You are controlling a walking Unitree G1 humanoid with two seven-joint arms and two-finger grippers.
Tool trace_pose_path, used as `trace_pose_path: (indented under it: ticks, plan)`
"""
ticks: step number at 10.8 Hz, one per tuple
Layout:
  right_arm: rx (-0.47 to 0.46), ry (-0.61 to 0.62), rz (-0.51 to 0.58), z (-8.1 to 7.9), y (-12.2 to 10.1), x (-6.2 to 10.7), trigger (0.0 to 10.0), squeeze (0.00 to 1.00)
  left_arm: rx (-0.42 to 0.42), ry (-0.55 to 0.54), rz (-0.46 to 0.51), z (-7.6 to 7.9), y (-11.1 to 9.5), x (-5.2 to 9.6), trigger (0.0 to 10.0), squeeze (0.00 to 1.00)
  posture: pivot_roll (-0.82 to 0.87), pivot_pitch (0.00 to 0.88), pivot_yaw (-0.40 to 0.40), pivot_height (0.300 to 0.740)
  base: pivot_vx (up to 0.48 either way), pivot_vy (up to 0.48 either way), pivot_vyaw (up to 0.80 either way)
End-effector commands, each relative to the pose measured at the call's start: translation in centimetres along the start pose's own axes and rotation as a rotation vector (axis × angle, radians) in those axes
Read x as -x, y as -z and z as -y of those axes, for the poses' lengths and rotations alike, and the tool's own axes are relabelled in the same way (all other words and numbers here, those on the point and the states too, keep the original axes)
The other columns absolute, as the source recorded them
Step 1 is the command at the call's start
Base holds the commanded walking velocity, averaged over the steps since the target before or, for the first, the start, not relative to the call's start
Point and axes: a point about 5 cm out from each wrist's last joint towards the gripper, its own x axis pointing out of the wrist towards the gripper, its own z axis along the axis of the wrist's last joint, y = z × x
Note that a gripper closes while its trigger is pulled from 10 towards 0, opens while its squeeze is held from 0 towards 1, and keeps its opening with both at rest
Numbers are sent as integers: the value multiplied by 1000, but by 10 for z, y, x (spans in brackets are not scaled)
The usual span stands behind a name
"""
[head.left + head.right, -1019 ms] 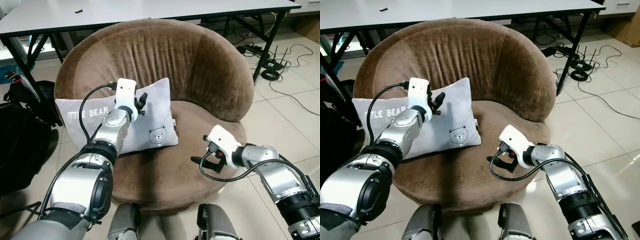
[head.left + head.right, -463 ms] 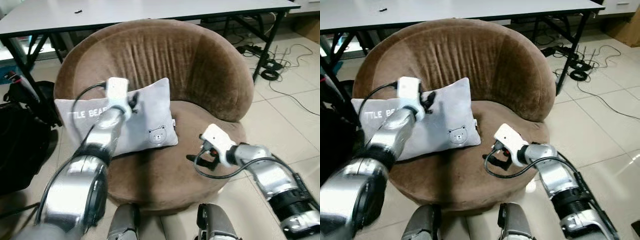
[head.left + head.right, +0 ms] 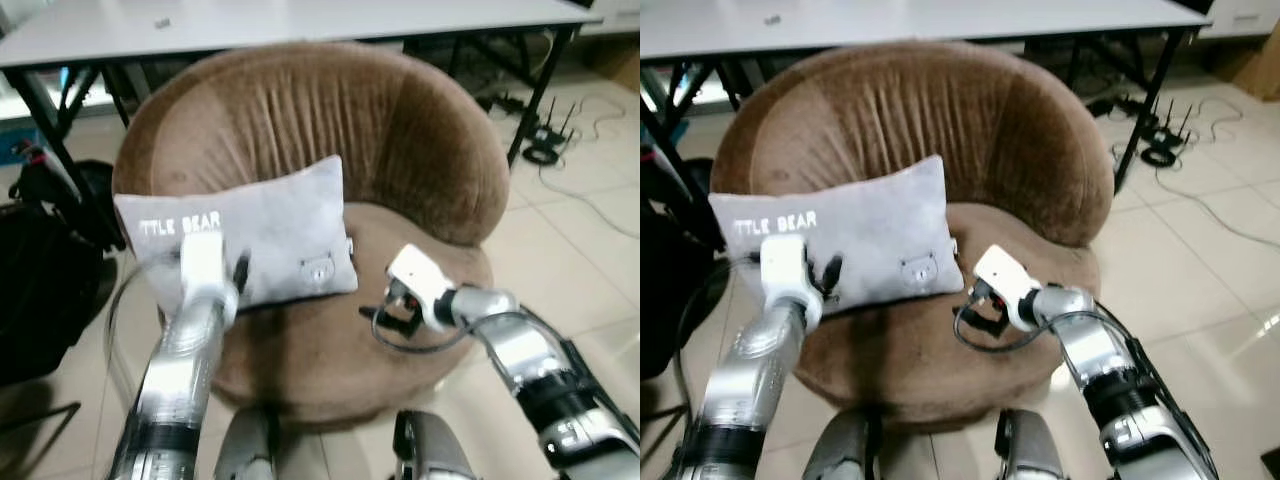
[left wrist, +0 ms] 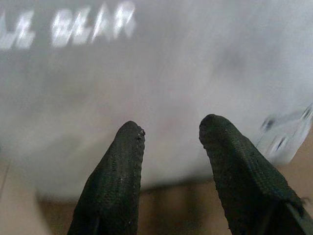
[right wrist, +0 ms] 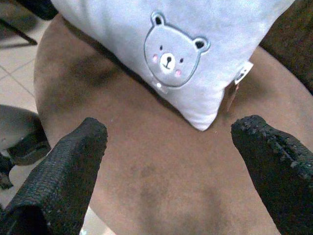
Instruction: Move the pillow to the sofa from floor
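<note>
Here, the soft grey rectangular pillow (image 3: 250,230) leans in the round, plush brown sofa (image 3: 400,130); left tool (image 4: 171,147) and right tool (image 5: 171,161) gape empty.

head downward, wrists close, sharing pillow (image 3: 250,235)

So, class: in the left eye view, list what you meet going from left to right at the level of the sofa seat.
Black bag → left end effector → grey pillow → right end effector → brown sofa's right edge → tiled floor.
</note>
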Motion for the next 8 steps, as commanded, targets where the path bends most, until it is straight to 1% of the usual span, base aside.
trace_pose_path:
  ticks: [1, 2, 3, 4, 5, 6, 7, 8]
  plan:
    - [16, 8, 9, 2, -4, -2, 10000, 0, 2, -11, -3, 0, -1, 3, 10000, 0, -77, 0, 20, 615, 0, 0, 0]
    - [14, 10, 10, 0, -4, -4, 10000, 0, 6, -13, -21, 0, 6, 14, 10000, 0, -74, 0, 20, 615, 0, 0, 0]
    - [19, 10, 11, 0, -5, -5, 10000, 0, 12, -11, -41, 2, 8, 23, 10000, 0, -72, 0, 20, 615, 0, 0, 0]
    - [17, 13, 13, 0, -5, -6, 10000, 0, 12, -12, -51, 4, 8, 26, 10000, 0, -73, 0, 19, 615, 0, 0, 0]
    - [17, 21, 16, -1, -6, -8, 10000, 0, 17, -14, -53, 6, 8, 26, 10000, 0, -79, 0, 20, 615, 0, 0, 0]
    - [10, 25, 20, -1, -6, -8, 10000, 0, 9, -13, -56, 9, 10, 30, 10000, 0, -79, 0, 20, 615, 0, 0, 0]
    - [10, 38, 29, 0, -8, -9, 10000, 0, 25, -13, -75, 11, 15, 37, 10000, 0, -90, 0, 26, 615, 0, 0, 0]
    - [9, 38, 40, 0, -8, -9, 10000, 0, 28, -8, -78, 13, 15, 40, 10000, 0, -90, 0, 26, 615, 0, 0, 0]
